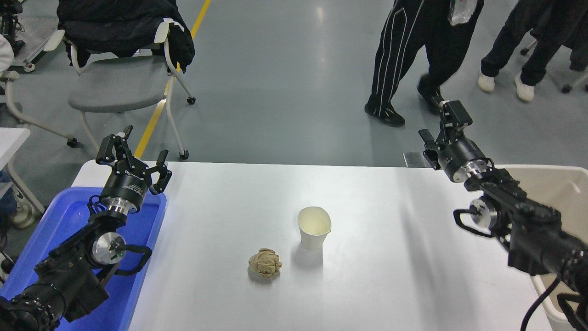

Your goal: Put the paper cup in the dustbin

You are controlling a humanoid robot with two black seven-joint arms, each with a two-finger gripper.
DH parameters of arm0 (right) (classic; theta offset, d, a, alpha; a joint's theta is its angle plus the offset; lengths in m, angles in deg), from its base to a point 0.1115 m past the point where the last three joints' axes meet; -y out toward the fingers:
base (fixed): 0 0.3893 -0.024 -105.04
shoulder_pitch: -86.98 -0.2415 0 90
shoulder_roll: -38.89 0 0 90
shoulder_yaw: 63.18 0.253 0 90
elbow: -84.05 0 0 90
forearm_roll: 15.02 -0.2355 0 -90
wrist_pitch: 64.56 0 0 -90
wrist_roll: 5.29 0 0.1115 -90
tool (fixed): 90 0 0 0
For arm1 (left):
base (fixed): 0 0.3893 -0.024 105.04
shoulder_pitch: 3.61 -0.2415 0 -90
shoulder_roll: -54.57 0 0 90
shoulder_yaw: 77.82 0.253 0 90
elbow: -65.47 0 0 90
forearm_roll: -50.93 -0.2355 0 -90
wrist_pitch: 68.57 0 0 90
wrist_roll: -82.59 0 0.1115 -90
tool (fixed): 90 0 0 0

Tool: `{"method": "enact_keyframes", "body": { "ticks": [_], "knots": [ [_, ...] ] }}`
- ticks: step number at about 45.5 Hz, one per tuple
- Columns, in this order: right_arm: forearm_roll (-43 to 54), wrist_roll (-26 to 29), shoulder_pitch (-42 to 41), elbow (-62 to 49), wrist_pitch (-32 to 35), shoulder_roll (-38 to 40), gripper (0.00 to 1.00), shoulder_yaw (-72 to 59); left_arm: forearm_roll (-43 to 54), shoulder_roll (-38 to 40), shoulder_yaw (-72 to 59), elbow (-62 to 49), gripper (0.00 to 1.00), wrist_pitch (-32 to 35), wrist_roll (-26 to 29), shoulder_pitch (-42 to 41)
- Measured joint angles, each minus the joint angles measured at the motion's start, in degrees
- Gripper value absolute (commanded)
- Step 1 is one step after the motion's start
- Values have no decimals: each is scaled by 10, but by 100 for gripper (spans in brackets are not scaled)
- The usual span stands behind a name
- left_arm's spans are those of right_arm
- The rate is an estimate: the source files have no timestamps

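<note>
The white paper cup (314,227) stands upright near the middle of the white table (229,197), rim slightly oval, cream inside. The beige dustbin (567,184) is at the table's right edge, partly hidden by my right arm. My right gripper (438,127) is open and empty, raised beyond the table's far right corner, well to the right of and beyond the cup. My left gripper (133,151) is open and empty, parked at the far left above the blue tray.
A crumpled brown paper ball (265,263) lies just left of and nearer than the cup. A blue plastic tray (69,216) sits at the left edge under my left arm. People walk on the floor beyond the table; a chair (119,82) stands at the far left.
</note>
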Motion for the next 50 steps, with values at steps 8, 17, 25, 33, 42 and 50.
{"method": "enact_keyframes", "body": {
  "ticks": [8,17,25,33,42,50],
  "knots": [
    [0,51,-94,15,49,3,99,-184,0,0,0,0,100,0,0,0],
    [5,123,-181,59,105,-2,99,-317,0,0,0,0,100,0,0,0],
    [8,150,-241,114,128,-24,99,-402,0,0,0,0,100,0,0,0],
    [23,162,-280,145,153,-63,99,-442,0,0,0,0,100,0,0,0],
    [37,169,-298,158,177,-115,99,-460,0,0,0,0,100,0,0,0],
    [44,171,-288,157,185,-142,99,-466,0,0,0,0,100,0,0,0]
  ]
}}
